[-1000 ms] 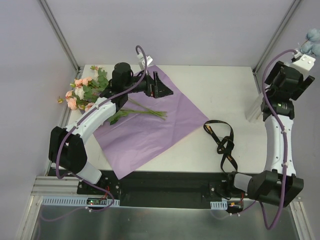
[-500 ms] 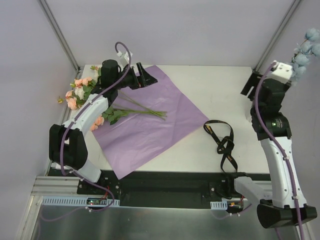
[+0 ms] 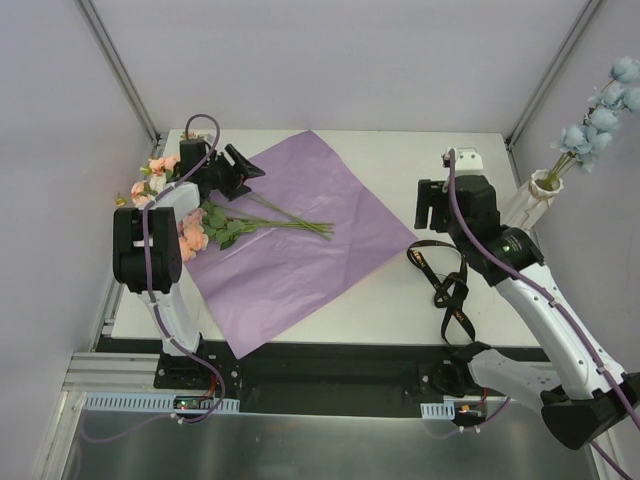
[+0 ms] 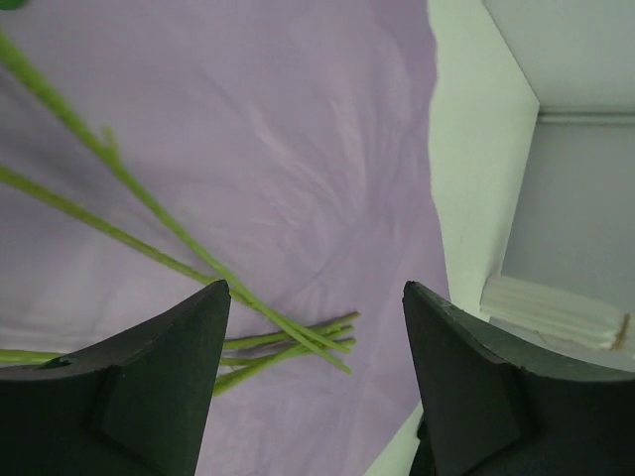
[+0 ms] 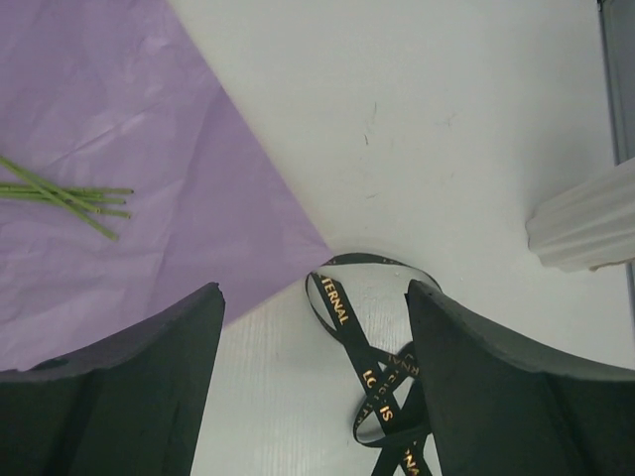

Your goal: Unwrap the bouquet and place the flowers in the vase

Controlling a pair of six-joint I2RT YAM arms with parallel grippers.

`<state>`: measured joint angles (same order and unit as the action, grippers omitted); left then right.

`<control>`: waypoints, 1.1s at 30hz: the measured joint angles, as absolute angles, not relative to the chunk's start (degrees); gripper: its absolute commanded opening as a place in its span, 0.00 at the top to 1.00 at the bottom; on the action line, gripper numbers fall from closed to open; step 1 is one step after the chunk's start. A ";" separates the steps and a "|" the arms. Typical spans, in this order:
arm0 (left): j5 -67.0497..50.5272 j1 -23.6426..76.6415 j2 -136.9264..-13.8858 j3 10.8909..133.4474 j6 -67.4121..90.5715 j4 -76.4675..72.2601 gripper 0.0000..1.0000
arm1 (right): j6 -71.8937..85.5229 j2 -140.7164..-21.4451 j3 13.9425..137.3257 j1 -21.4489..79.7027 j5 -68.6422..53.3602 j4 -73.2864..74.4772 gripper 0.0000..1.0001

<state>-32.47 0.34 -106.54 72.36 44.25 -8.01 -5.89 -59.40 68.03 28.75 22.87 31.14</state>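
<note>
White table (image 3: pixel 400 160), flowers (image 3: pixel 158 166) partly behind left arm (image 3: pixel 163 205), left fingers (image 4: pixel 149 397) and right fingers (image 5: pixel 119 397) apart

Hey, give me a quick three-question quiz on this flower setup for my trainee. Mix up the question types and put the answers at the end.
1. True or false: the purple paper lies spread open on the table.
2. Which flowers stand in the vase? A) peach roses B) pale blue clusters C) none
3. Fill in: in the top view, the black ribbon lies on the table to the ___ of the paper.
Key: 1 true; 2 B; 3 right.
</note>
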 measured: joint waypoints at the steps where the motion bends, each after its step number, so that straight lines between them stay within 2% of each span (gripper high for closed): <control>1: -32.47 -0.69 -107.68 72.36 44.77 -7.77 0.32 | -5.50 -58.72 67.07 28.86 22.59 31.33 0.23; 8: -32.45 -3.84 -111.53 72.40 47.88 -7.38 0.34 | -4.71 -53.17 62.63 28.99 22.37 34.44 0.23; 13: -32.45 -3.79 -112.29 72.51 48.66 -7.44 0.40 | -4.75 -49.93 62.43 28.99 23.40 35.62 0.23; 19: -32.21 -3.81 -115.02 73.49 49.10 -7.73 0.36 | -5.04 -46.98 62.37 28.99 24.29 37.30 0.23; 22: -31.81 -3.81 -116.75 73.84 49.25 -7.79 0.39 | -5.21 -44.91 61.73 28.99 24.95 37.47 0.22; 23: -31.64 -3.81 -117.45 74.15 49.41 -7.75 0.44 | -5.34 -44.10 61.28 28.99 25.15 37.41 0.22; 26: -31.40 -3.81 -118.93 75.02 50.06 -7.79 0.50 | -5.91 -42.41 59.88 28.99 25.82 37.56 0.22; 33: -31.22 -3.73 -118.67 74.87 50.65 -7.77 0.43 | -7.11 -42.17 59.09 29.04 26.76 37.52 0.22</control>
